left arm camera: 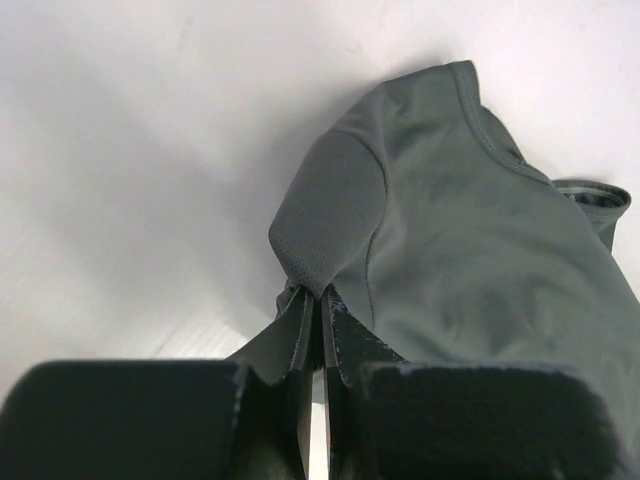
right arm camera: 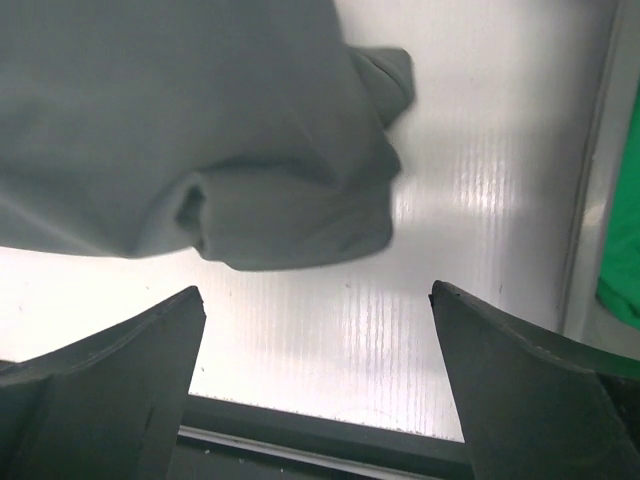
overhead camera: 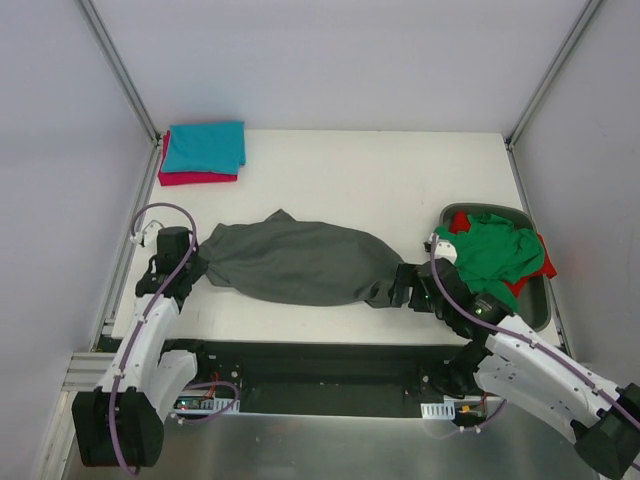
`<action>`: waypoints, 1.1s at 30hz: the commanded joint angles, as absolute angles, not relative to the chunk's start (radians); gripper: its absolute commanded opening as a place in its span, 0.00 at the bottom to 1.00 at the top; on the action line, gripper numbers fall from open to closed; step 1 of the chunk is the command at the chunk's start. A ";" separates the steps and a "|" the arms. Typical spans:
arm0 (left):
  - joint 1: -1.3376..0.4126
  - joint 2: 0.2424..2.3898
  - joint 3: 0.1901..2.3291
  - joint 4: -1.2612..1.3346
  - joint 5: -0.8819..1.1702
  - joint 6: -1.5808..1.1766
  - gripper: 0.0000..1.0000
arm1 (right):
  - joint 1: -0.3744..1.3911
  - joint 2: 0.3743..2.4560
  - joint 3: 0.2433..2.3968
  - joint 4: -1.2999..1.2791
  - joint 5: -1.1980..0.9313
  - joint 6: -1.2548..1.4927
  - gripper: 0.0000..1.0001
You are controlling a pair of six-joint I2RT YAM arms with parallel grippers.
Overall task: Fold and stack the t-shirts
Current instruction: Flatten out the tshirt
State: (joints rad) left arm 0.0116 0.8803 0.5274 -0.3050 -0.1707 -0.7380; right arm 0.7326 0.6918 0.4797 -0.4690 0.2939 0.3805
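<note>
Lengthwise, the dark grey t-shirt (overhead camera: 290, 262) lies bunched across the near middle of the table (overhead camera: 380, 180), between the two arms. The left gripper (left arm camera: 320, 305) is pinched tight on the shirt's left end, with cloth caught between its fingers. The right gripper (right arm camera: 318, 290) stands wide open at the shirt's right end, holding nothing, above bare table. At the far left corner the teal t-shirt (overhead camera: 205, 147) lies folded on the crimson-pink t-shirt (overhead camera: 190, 179). The green t-shirt (overhead camera: 490, 250) and the red t-shirt (overhead camera: 543, 265) lie heaped in the dark tub (overhead camera: 535, 312) on the right.
</note>
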 commanded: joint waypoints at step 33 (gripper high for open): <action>0.020 0.854 0.529 -0.380 -0.224 -0.749 0.00 | 0.667 1.121 0.489 -0.163 0.155 0.124 0.62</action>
State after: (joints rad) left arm 0.0147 0.8593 0.5110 -0.3656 -0.2409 -0.7547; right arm 0.7071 1.0851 0.4614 -0.2455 0.2134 0.1707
